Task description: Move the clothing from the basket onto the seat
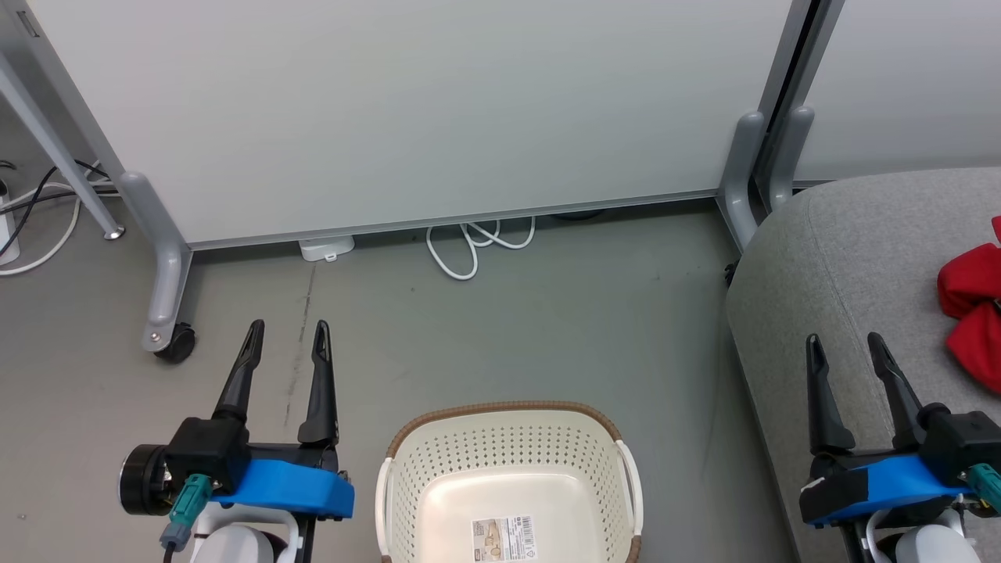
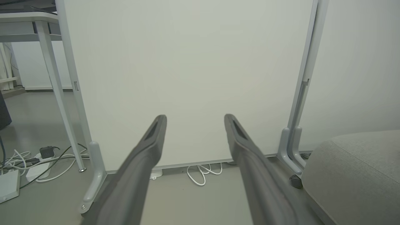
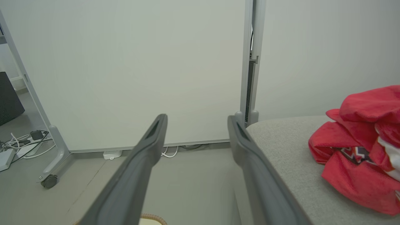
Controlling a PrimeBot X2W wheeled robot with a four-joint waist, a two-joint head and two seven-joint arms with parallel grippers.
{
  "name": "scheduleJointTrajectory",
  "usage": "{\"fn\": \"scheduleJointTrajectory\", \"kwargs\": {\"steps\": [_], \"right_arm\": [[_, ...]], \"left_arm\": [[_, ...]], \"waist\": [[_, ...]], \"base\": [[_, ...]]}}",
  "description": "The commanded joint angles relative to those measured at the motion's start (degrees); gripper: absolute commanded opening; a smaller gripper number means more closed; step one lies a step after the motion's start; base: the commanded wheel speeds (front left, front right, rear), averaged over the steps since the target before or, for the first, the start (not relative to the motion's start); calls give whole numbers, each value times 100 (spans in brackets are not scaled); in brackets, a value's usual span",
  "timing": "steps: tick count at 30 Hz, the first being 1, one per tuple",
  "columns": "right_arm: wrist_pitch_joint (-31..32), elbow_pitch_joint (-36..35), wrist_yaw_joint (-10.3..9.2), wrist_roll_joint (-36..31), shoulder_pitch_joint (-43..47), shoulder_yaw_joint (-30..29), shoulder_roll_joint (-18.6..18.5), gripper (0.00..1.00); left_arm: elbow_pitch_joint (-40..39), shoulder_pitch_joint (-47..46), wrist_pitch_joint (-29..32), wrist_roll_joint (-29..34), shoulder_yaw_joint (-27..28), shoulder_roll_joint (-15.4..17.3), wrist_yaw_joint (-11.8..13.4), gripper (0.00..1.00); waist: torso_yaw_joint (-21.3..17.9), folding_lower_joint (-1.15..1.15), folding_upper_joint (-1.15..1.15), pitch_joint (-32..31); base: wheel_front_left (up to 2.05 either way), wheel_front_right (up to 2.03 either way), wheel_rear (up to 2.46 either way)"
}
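A cream-white perforated basket [image 1: 508, 457] with a brown woven-look rim stands on the grey floor [image 1: 547, 328], near the robot and between its two arms. A paper label [image 1: 504, 538] lies flat on the basket's bottom; it carries a barcode and lines of small print, too small to read.

The red clothing [image 1: 974, 309] lies in a crumpled heap on the light grey seat [image 1: 844, 258] at the right, well apart from the basket. In the right wrist view, white trim and a patch of dark-and-white lettering show among the folds [image 3: 359, 147], but the letters are creased and cannot be made out.

The left gripper [image 1: 288, 327] hangs over the floor to the left of the basket, its two dark fingers spread wide and holding nothing. The right gripper [image 1: 844, 340] is over the near left edge of the seat, likewise fully spread and holding nothing, with the clothing to its right and not touching it.

On the far side stands a pale partition panel [image 1: 407, 117] on grey feet, one with a black caster wheel [image 1: 176, 342]. A white cable [image 1: 469, 246] lies looped at its foot.
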Motion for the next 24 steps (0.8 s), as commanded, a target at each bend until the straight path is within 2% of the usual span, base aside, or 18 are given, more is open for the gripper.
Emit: {"fn": "scheduleJointTrajectory", "kwargs": {"steps": [1, 15, 16, 20, 24], "right_arm": [[3, 11, 1, 32, 92, -21, 22, 100], [3, 65, 1, 41, 162, -35, 48, 100], [0, 60, 0, 34, 70, -32, 34, 0], [6, 277, 0, 41, 148, -35, 66, 0], [170, 346, 0, 465, 96, -89, 68, 0]], "left_arm": [[-5, 53, -17, -36, 25, -10, -13, 100], [70, 73, -17, -86, 17, -12, 69, 100], [65, 56, 0, -90, -4, -3, 76, 0], [269, 225, 36, -110, -17, -5, 77, 0], [319, 203, 173, -534, 69, -6, 65, 0]], "waist": [[9, 0, 0, 3], [17, 0, 0, -80], [17, 0, 0, -81], [16, 0, 0, -83], [9, 0, 0, -86]], "base": [[0, 0, 0], [0, 0, 0], [0, 0, 0], [0, 0, 0], [0, 0, 0]]}}
